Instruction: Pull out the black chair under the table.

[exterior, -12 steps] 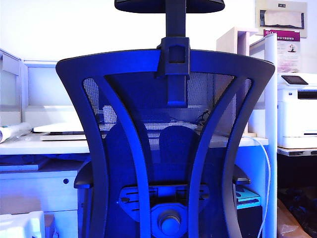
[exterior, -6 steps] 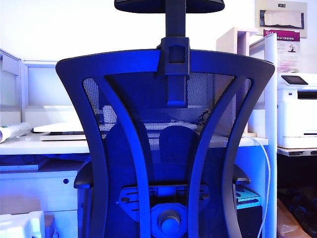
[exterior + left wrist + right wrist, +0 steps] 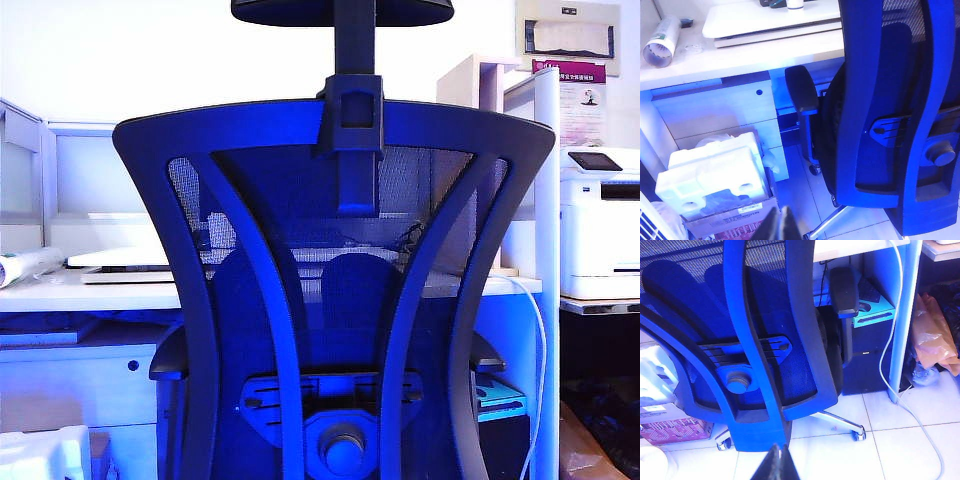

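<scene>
Approach step: left gripper (image 3: 779,225) and right gripper (image 3: 775,463), both closed and empty, hover behind the black chair (image 3: 335,300) tucked at the table (image 3: 90,292); a backrest grasp judged next.

Left hand (image 3: 779,223) hangs low with fingers pressed together; right hand (image 3: 776,462) likewise, clasping nothing.

Black chair (image 3: 335,300) upright, mesh back facing camera, seat tucked under white table (image 3: 90,292)
</scene>
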Controlling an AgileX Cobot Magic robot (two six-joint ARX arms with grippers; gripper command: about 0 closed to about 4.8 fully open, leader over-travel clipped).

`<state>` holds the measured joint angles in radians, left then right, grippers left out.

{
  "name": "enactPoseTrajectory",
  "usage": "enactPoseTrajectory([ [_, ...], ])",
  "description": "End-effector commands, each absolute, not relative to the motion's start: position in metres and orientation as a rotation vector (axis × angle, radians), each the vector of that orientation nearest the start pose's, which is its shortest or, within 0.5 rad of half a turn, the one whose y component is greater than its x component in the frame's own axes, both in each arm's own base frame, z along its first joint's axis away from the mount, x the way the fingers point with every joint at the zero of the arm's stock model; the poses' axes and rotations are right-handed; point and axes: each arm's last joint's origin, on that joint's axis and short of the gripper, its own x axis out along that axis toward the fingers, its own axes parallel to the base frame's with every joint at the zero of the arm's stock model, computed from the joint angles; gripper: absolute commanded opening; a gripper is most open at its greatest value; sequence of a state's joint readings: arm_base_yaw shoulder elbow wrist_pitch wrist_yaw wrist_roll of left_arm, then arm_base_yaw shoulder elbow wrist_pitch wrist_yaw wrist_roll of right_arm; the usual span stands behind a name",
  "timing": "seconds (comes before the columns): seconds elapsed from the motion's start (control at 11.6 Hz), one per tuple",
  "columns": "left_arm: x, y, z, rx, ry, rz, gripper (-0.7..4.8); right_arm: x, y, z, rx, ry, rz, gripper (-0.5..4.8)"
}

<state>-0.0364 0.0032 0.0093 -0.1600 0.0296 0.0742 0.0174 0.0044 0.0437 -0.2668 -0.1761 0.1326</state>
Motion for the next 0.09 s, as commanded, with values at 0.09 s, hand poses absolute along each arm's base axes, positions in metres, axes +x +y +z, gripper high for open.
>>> enactPoseTrajectory([
  [0.09, 0.0959, -0.0043, 0.1481, 0.072, 0.176, -0.071, 0.22, 0.0922, 0.0067, 0.1517, 0.145, 0.237, 0.177, -0.05],
])
